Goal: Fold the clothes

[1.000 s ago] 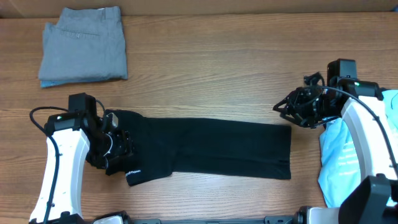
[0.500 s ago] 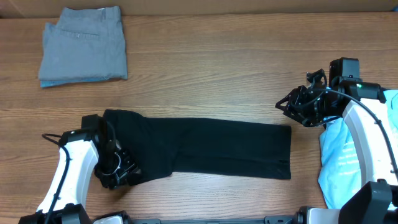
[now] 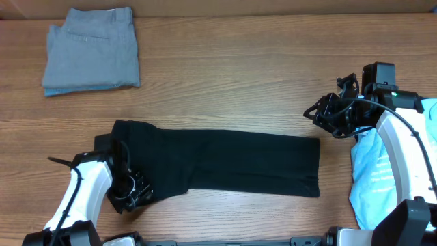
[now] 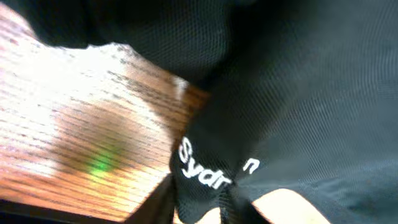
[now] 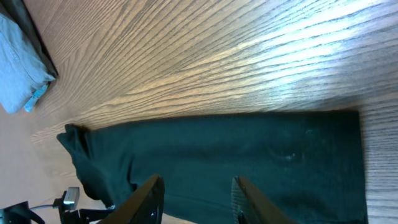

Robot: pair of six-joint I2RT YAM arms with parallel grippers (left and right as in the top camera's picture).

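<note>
The black shirt lies as a long folded strip across the middle of the table. My left gripper is at its front left corner. In the left wrist view that gripper is closing on a fold of the black shirt that bears white lettering. My right gripper is open and empty, above the table just beyond the shirt's far right corner. In the right wrist view the open gripper looks down on the shirt. The light blue tee lies at the right edge. The grey folded trousers lie at the far left.
The wooden table is bare between the trousers and the shirt. The trousers also show in the right wrist view. The tee lies partly under my right arm.
My left gripper has moved toward the table's front edge along the shirt's left end. The white-lettered flap no longer shows from above. The right arm has barely moved.
</note>
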